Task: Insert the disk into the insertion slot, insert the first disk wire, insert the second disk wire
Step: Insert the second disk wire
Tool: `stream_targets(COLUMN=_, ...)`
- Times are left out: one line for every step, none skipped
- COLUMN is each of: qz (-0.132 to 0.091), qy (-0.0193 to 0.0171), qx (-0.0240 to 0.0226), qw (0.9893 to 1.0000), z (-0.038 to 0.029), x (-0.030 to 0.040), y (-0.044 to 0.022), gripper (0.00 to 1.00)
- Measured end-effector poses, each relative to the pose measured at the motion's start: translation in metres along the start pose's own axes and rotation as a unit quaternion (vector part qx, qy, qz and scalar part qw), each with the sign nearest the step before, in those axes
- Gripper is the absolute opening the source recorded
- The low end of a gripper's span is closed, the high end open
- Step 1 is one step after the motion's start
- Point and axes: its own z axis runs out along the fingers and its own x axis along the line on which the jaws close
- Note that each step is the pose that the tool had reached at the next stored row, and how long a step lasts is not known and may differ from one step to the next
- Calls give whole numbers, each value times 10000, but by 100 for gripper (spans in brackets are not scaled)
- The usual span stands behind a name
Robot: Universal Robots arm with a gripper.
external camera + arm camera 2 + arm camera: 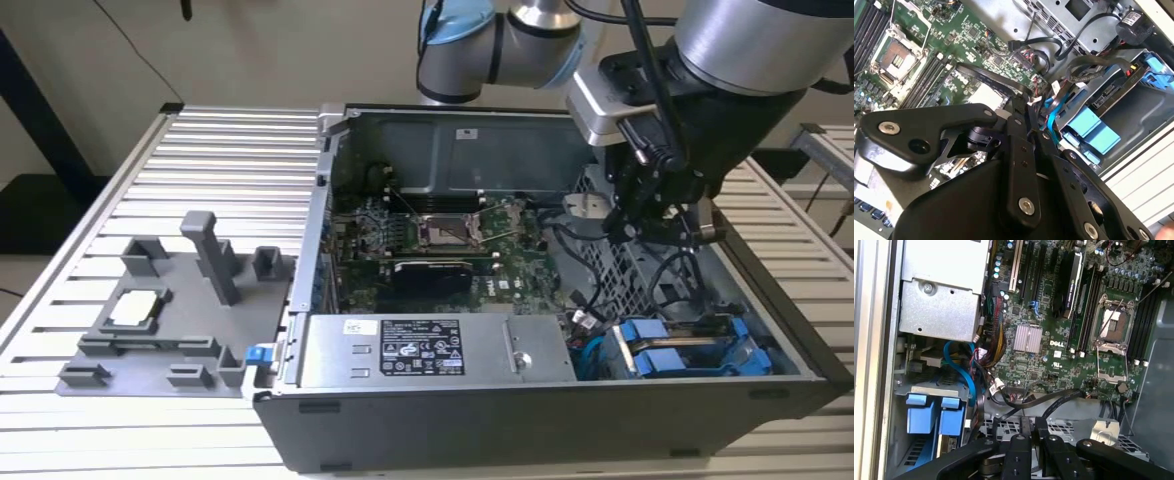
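The disk, silver-grey in its bright blue carrier, sits inside the insertion slot at the case's front corner on the exterior view's right. Both wrist views show the disk in the grey perforated slot. My gripper hangs inside the case, above and behind the slot. Its black fingers stand close together, shut on a flat black wire that runs across the motherboard to the gripper. A blue wire curves down beside the disk.
The silver power-supply box lies along the case's front, next to the slot. The green motherboard fills the case floor, with loose cable bundles near the slot. A grey fixture stands on the slatted table at the exterior view's left.
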Motion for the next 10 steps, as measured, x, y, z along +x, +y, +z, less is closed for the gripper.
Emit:
stream_targets(qz=0, qy=0, qx=0, qw=10000, z=0, x=0, y=0, gripper=16)
stream_targets(qz=0, qy=0, qx=0, qw=10000, z=0, x=0, y=1, gripper=16)
stream_targets(qz=0, qy=0, qx=0, qw=10000, z=0, x=0, y=0, gripper=16)
stream_targets(qz=0, qy=2, qx=-1, qw=10000, z=0, x=0, y=1, gripper=16)
stream_targets(qz=-1, qy=14, qx=-3, qw=10000, z=1, x=-1, y=0, gripper=16)
stream_targets(qz=-3, qy=37, qx=-6, qw=10000, z=2, x=-1, y=0, gripper=16)
stream_targets(qz=-5, qy=66, qx=-11, qw=10000, z=6, x=1, y=1, gripper=16)
stream_targets(qz=-8, qy=116, qx=-20, qw=9999, z=8, x=2, y=1, gripper=16)
stream_targets(qz=-12, qy=173, qx=-30, qw=9998, z=8, x=1, y=1, gripper=16)
stream_targets(qz=-17, qy=237, qx=-41, qw=9997, z=9, x=2, y=1, gripper=16)
